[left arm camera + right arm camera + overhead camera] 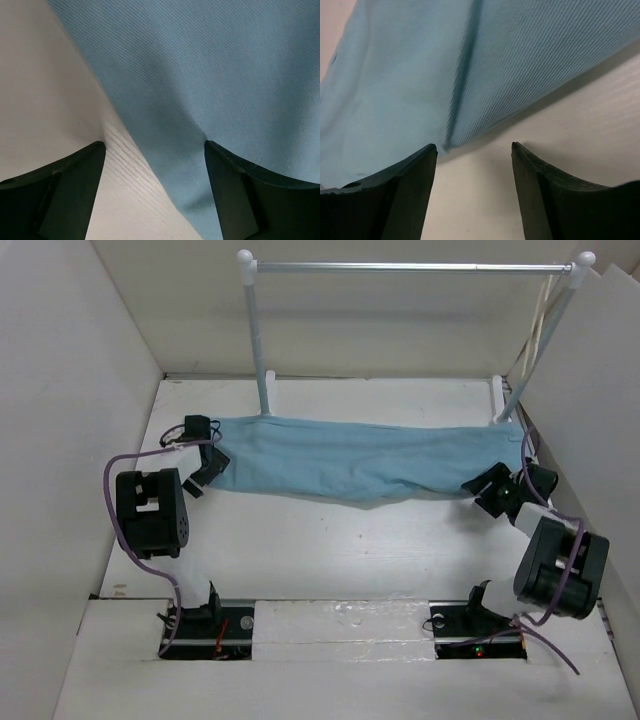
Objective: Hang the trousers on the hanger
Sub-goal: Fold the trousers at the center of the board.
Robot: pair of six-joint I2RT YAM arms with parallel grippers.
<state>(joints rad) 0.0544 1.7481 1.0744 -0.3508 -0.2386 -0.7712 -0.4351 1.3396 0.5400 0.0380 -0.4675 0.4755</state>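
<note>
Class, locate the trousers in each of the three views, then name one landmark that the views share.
Top external: the trousers stretch left to right across the middle of the table, in front of the rail.
Left wrist: they fill the upper right, their edge slanting down through the left hand.
Right wrist: they fill the upper left, ending just beyond the right hand.
Shared landmark: the white table along the cloth's edge.

Two black robot arms, the left arm (150, 510) and the right arm (560, 565), are built from boxy joint housings with rounded corners. A thin purple cable (112, 475) loops along each. A white section (535, 512) sits behind the right wrist. Small red and green lights (478, 650) glow on the right base. The fingers (60, 195) are smooth, dark wedges.
</note>
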